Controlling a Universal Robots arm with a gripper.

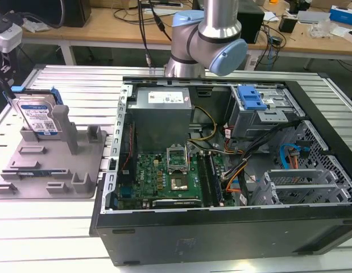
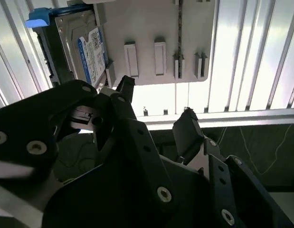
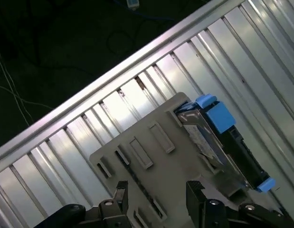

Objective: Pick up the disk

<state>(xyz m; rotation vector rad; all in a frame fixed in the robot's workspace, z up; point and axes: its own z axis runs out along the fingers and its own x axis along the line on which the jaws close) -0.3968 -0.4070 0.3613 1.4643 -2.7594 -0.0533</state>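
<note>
Standing on edge in a slot of the grey holder tray (image 1: 56,162), the disk (image 1: 38,118) sits in the upper-left part of the frame on the exterior view's left. Its blue-and-white label faces the camera, and its blue plastic frame shows at the top and down one side. The tray rests on the ribbed metal bench (image 1: 50,239), just beside the open computer case (image 1: 221,239), which takes up the middle of the frame and the exterior view's right. The arm (image 1: 215,28), silver with pale blue caps, rises at the top centre of that frame, behind the case. In both wrist views the black fingers (image 2: 187,128) (image 3: 196,194) hang above the tray, spread apart with a clear gap between their tips and nothing held between them. In the second wrist view the disk (image 2: 92,54) stands at one corner of the tray (image 2: 151,23), apart from both fingertips. In the first wrist view the disk (image 3: 208,142) is upright along one edge of the tray (image 3: 177,161), its blue frame bright against the bench's ribs.
</note>
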